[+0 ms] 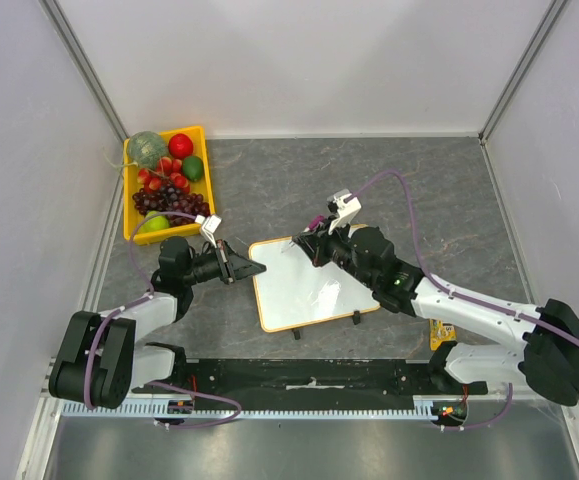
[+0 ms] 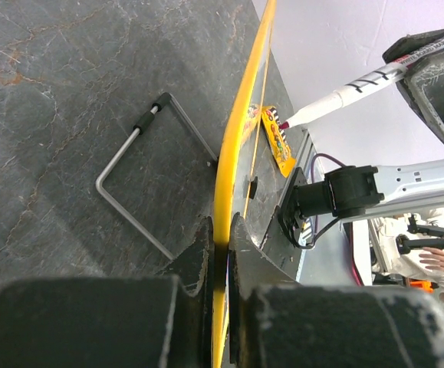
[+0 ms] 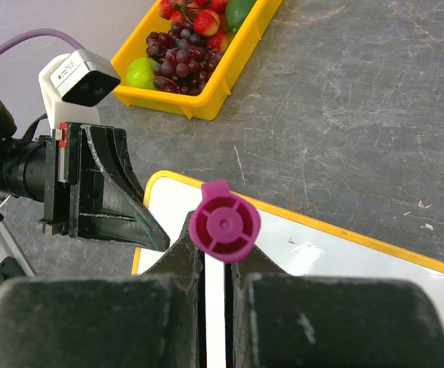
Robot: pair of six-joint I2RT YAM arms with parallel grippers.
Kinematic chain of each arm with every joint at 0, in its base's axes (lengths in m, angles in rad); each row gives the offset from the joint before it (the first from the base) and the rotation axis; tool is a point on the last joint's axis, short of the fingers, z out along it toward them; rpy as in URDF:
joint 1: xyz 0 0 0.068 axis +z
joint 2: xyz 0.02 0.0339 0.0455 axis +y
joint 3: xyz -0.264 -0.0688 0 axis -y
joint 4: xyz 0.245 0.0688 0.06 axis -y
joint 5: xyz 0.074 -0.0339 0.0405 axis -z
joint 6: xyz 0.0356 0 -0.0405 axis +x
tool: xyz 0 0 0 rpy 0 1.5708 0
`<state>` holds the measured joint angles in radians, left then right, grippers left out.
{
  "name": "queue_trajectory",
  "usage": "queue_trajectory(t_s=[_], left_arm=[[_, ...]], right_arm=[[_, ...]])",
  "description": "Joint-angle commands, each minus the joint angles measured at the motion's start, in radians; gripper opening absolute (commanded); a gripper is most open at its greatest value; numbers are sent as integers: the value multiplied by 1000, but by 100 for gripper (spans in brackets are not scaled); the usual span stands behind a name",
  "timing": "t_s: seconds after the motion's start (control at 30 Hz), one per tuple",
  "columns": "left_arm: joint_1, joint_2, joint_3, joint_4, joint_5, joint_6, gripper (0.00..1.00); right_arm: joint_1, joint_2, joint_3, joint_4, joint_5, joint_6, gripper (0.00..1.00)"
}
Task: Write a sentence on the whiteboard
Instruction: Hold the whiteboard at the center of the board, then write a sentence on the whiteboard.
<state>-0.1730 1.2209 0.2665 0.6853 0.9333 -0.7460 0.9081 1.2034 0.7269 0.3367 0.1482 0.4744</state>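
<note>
Our left hand is clamped tight on the left edge of the whiteboard, steadying it on the counter, so that our right hand, closed around the pink marker, can write on its blank face.

A: Can you read any text?
B: No. The marker has dark print on its barrel and the yellow packet has coloured print, but both are too blurred.
</note>
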Motion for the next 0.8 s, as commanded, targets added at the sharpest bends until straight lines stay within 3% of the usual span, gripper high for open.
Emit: queue_trajectory(t_s=[0.0,0.77], left_arm=[[-8,2,0,-82,-64,73,2],[-20,-9,2,-107,-73,94,2]], right_arm=[[8,13,54,51,51,-19,0],[9,74,42,74,102,-8,0]])
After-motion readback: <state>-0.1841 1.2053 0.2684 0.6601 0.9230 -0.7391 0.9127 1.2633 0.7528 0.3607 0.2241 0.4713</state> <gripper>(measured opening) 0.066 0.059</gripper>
